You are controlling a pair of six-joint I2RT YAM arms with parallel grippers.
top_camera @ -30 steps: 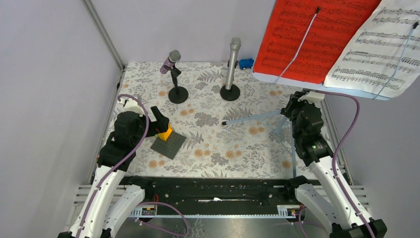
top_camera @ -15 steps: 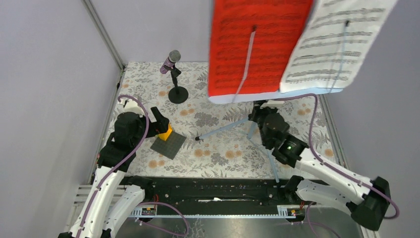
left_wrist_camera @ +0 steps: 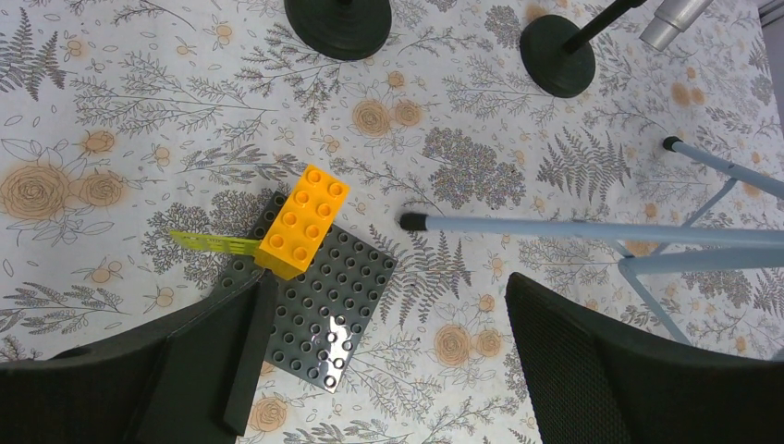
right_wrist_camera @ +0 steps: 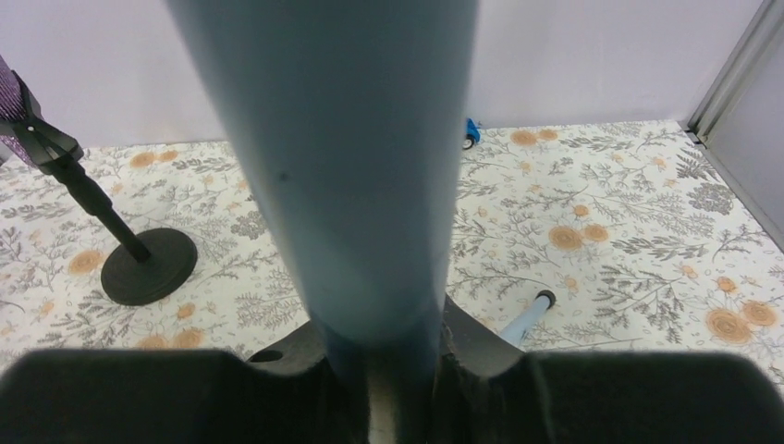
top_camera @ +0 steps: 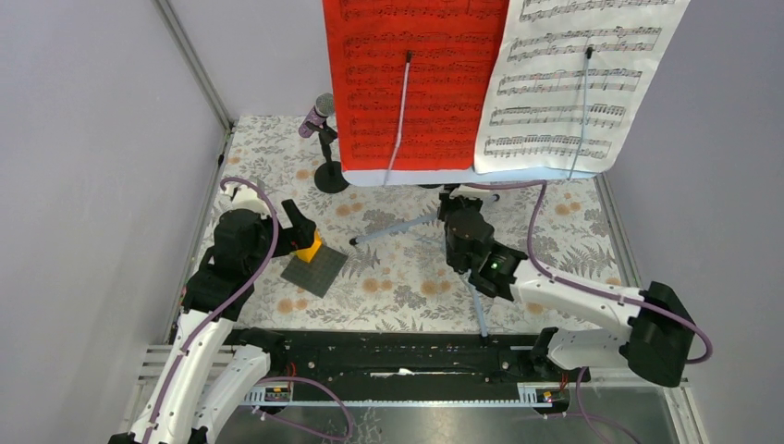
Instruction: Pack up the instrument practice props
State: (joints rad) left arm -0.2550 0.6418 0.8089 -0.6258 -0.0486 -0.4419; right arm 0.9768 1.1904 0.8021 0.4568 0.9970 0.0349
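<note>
One pincer [right_wrist_camera: 384,370], the right, clamps the sheet-music holder [right_wrist_camera: 342,139].

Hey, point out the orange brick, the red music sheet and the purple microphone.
orange brick [left_wrist_camera: 302,220]: left wrist view, studded top face.
red music sheet [top_camera: 444,92]: top external view, printed middle.
purple microphone [top_camera: 313,122]: top external view, purple handle.

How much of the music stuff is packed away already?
Nothing looks packed yet. The right end effector is shut on the pole of the pale-blue stand, with the red sheet and white sheet on it. Left to do: the purple microphone and silver microphone, both on black mounts on the table. The left end effector is open above the orange brick.
</note>
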